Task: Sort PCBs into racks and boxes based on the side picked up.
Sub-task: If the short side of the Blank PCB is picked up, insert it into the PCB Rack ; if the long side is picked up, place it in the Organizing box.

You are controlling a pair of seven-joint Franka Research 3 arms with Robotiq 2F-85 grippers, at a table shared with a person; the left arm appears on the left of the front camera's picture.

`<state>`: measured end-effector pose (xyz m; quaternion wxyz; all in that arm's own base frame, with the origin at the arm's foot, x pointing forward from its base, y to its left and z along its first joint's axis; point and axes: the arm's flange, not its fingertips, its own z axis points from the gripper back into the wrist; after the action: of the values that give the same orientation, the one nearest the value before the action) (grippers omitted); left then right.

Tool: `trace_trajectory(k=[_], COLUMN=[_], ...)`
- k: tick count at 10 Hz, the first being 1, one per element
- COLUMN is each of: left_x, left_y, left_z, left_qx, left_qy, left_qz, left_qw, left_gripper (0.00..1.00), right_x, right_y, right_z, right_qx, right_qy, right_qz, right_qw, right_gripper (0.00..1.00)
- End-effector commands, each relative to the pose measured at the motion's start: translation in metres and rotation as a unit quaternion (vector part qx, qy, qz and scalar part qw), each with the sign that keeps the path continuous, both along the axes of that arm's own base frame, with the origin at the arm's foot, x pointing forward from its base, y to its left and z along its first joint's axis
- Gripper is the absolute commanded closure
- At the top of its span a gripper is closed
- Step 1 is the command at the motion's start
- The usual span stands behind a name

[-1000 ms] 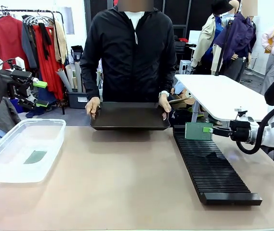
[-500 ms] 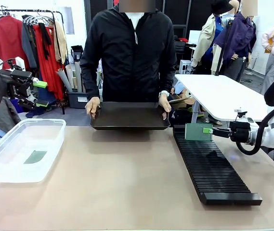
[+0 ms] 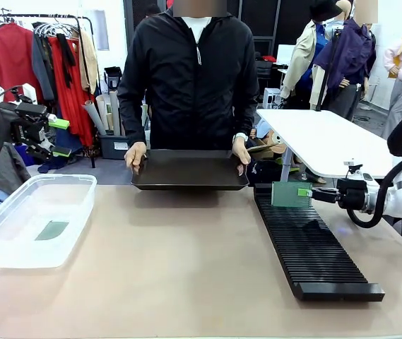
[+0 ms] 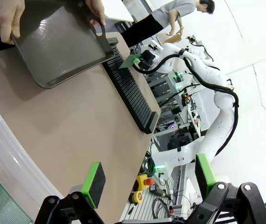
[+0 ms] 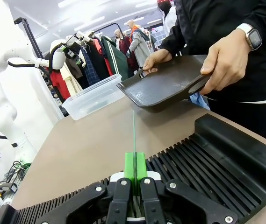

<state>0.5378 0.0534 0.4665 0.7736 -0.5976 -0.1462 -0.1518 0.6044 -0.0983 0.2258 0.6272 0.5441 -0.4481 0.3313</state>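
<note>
Pinching a PCB [image 3: 289,193] by its right edge, the right gripper [image 3: 305,191] holds the board upright over the far end of the black rack [image 3: 317,251]. The pictures do not show whether the board's lower edge sits in a slot. From the right wrist, the green pads [image 5: 129,164] press together on the board, which appears edge-on as a thin green line. The left gripper [image 3: 59,138] hangs raised at the far left, beyond the clear box [image 3: 42,178], with its fingers [image 4: 94,183] spread wide and nothing between them. A second PCB [image 3: 51,230] lies flat on the box floor. At the far side of the table [image 3: 186,268], a person's hands [image 3: 136,155] grip a dark tray [image 3: 190,171] at both ends.
</note>
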Motion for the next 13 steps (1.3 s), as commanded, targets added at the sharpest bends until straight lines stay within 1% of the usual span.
trace_trajectory(k=[1,5,13], left_x=[0.000,0.000,0.000], left_y=[0.001,0.001,0.001], left_z=[0.001,0.001,0.001], left_qx=[0.004,0.004,0.004], left_qy=[0.001,0.001,0.001], left_qz=[-0.001,-0.001,-0.001], left_qw=[1.000,1.000,1.000], left_gripper=[0.00,0.00,0.00], right_x=[-0.002,0.001,0.015], right_y=[0.000,-0.002,-0.006], right_z=[-0.004,-0.012,-0.018], right_qx=[-0.008,-0.014,-0.007], right_qy=[-0.019,-0.023,-0.036], right_qz=[-0.003,0.004,-0.009], right_qw=[1.000,1.000,0.999], right_gripper=[1.00,1.00,1.00])
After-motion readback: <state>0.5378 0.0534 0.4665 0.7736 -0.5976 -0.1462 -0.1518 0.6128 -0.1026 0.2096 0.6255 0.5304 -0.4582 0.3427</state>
